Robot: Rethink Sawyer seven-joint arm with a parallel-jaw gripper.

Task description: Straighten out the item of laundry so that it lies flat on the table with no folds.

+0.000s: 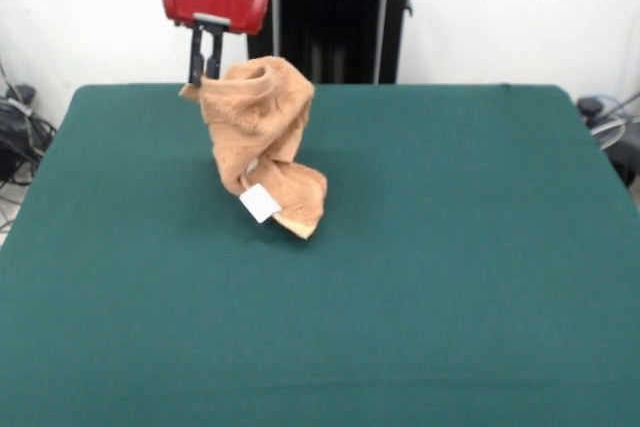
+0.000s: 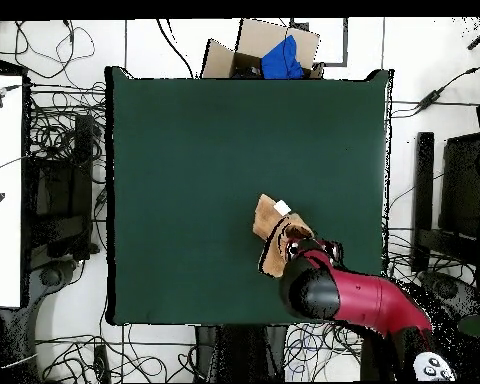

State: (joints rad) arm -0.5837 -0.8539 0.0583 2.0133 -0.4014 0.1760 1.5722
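Observation:
The peach-orange towel (image 1: 262,137) hangs bunched and twisted from my gripper (image 1: 204,74), which is shut on its upper corner over the left half of the table (image 1: 450,247). The towel's lower end rests on the green surface, with the small white tag (image 1: 260,203) showing there. In the overhead view the towel (image 2: 271,228) lies near the table's (image 2: 184,150) bottom edge, partly hidden under my red arm (image 2: 354,297); the gripper itself is partly visible there, and the tag (image 2: 282,208) shows at the towel's top.
The robot's black pedestal (image 1: 335,12) stands behind the table. Cables (image 2: 59,150) and equipment lie on the floor around the table. A cardboard box with a blue item (image 2: 279,55) sits beyond the table's near edge.

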